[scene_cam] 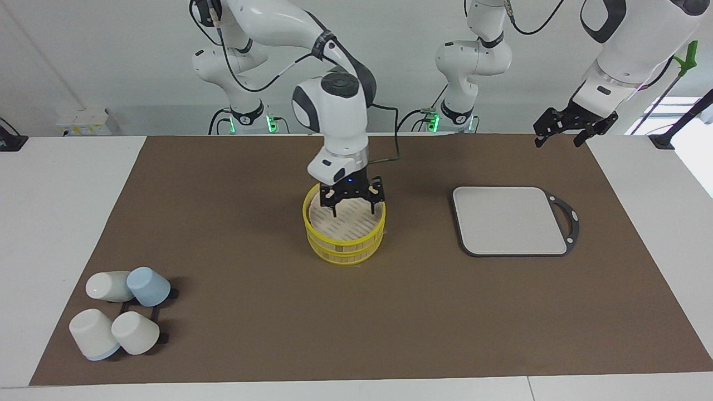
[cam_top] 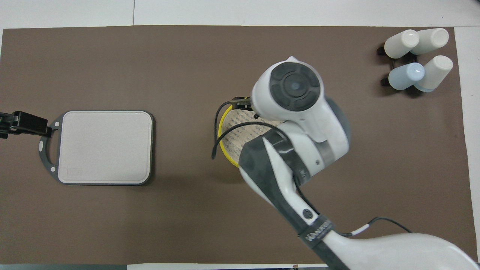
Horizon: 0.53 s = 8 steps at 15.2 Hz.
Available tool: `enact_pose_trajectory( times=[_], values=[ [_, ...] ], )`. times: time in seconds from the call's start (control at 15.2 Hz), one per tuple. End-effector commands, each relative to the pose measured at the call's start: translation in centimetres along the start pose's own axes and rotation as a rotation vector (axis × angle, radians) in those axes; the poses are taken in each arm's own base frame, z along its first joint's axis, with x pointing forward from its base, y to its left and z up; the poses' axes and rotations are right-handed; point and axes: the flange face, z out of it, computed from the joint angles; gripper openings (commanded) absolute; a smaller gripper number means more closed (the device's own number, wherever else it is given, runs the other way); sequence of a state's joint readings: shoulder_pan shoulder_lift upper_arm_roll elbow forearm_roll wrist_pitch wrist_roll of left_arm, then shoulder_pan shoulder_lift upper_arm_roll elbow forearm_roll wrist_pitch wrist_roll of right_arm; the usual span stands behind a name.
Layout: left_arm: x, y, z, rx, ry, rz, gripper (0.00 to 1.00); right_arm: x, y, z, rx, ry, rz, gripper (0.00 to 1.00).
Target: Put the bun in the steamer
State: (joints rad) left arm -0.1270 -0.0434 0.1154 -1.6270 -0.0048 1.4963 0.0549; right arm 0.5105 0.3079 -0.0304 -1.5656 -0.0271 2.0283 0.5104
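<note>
The right gripper [scene_cam: 353,207] hung just over the open top of the bamboo steamer [scene_cam: 345,243], its 2 fingers spread wide with nothing between them. The steamer, 2 yellow-rimmed tiers stacked, stood mid-mat on the brown table cover [scene_cam: 250,334]. The bun could not be made out in either view: the arm hid most of the steamer's slatted floor from overhead, and the gripper covered part of it in the facing view.

The left gripper [scene_cam: 561,133] waited raised over the table's edge at the left arm's end, jaws open and empty. A grey cutting board [scene_cam: 509,220] with a black handle lay beside the steamer toward that end. 4 cups [scene_cam: 120,314], 3 white and 1 pale blue, sat at the right arm's end, farther from the robots.
</note>
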Motion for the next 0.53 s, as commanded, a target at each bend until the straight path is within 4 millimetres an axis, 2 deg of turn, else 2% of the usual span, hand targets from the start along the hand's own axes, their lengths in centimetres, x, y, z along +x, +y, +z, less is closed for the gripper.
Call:
enact_pose_trajectory(
  times=[0.0, 0.13, 0.33, 0.46],
  values=[
    [-0.5, 0.0, -0.7, -0.016, 0.007, 0.012, 1.00, 1.9, 10.0, -4.0, -0.029, -0.055, -0.053, 1.00],
    [-0.4, 0.1, -0.7, -0.015, 0.010, 0.012, 1.00, 1.8, 15.2, -6.7, -0.044, -0.093, -0.106, 1.00],
    [-0.5, 0.1, -0.7, -0.017, 0.012, 0.012, 1.00, 1.0, 21.7, -8.9, -0.062, -0.178, -0.081, 1.00],
    [-0.5, 0.2, -0.7, -0.015, 0.011, 0.013, 1.00, 0.3, 23.5, -9.8, -0.065, -0.210, -0.091, 1.00]
  ],
)
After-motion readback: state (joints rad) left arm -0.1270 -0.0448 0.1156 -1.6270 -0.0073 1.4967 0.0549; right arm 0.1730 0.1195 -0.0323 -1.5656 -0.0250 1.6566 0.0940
